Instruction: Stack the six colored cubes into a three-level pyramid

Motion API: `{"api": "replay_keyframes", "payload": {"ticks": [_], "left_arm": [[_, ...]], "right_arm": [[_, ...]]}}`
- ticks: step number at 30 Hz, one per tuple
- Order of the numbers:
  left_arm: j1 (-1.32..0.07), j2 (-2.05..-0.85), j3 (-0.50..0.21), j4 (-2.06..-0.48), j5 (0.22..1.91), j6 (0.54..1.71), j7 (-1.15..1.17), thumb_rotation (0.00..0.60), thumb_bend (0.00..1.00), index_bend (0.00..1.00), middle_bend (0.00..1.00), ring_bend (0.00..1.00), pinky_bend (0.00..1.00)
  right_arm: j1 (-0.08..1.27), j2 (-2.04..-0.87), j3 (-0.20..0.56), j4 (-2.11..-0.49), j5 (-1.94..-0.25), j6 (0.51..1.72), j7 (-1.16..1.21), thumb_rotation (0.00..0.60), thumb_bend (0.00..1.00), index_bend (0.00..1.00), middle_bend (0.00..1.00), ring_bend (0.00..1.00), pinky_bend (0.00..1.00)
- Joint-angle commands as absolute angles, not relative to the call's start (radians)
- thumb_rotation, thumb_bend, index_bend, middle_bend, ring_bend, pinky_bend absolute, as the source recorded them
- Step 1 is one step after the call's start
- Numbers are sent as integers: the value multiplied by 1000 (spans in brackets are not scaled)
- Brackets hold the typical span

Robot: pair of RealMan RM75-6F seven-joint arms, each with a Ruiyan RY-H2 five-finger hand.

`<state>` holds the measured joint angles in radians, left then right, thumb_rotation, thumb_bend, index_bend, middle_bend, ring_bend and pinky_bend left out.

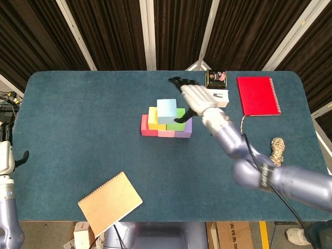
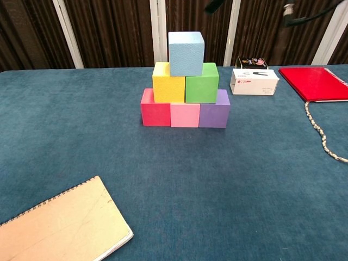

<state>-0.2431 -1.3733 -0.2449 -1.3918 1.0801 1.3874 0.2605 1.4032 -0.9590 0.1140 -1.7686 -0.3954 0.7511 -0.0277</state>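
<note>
The pyramid stands mid-table. Its bottom row is a red cube [image 2: 155, 114], a pink cube [image 2: 185, 115] and a purple cube [image 2: 214, 115]. On them sit a yellow cube [image 2: 168, 84] and a green cube [image 2: 202, 84], and a light blue cube [image 2: 186, 53] tops them, also seen as the light blue cube [image 1: 166, 109] from above. My right hand [image 1: 192, 99] hovers open above and to the right of the stack, fingers spread, touching nothing. Only a fingertip [image 2: 212, 5] of it shows at the chest view's top edge. My left hand [image 1: 6, 158] hangs at the far left edge, off the table.
A white box [image 2: 254, 81] and a dark tin [image 1: 216, 79] stand behind the stack to the right. A red notebook [image 2: 315, 82] lies at the right, a rope [image 2: 323, 137] in front of it. A tan notebook [image 2: 60, 228] lies at the front left.
</note>
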Motion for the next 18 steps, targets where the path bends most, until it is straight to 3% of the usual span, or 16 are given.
{"api": "replay_keyframes", "payload": {"ticks": [1,7,14,18], "left_arm": [[-240,-1359,-233,-1406,1101,1377,239,600,351,61,0,0,0],[-228,-1330,-220,-1450,1127,1380,214,600,351,61,0,0,0],[-213,-1308,-211,-1488,1149,1398,200,600,351,65,0,0,0],[-211,-1301,-207,-1499,1148,1391,200,600,351,65,0,0,0]], "right_arm": [[1119,-789,131,-2045,-695,1061,72,600,186,0,0,0,0],[869,-730,45,-2100,-935,1226,137,600,186,0,0,0,0],[619,-823,-43,-2050,-1147,1464,119,600,185,0,0,0,0],[536,-881,-65,-2012,-1210,1541,93,600,185,0,0,0,0]]}}
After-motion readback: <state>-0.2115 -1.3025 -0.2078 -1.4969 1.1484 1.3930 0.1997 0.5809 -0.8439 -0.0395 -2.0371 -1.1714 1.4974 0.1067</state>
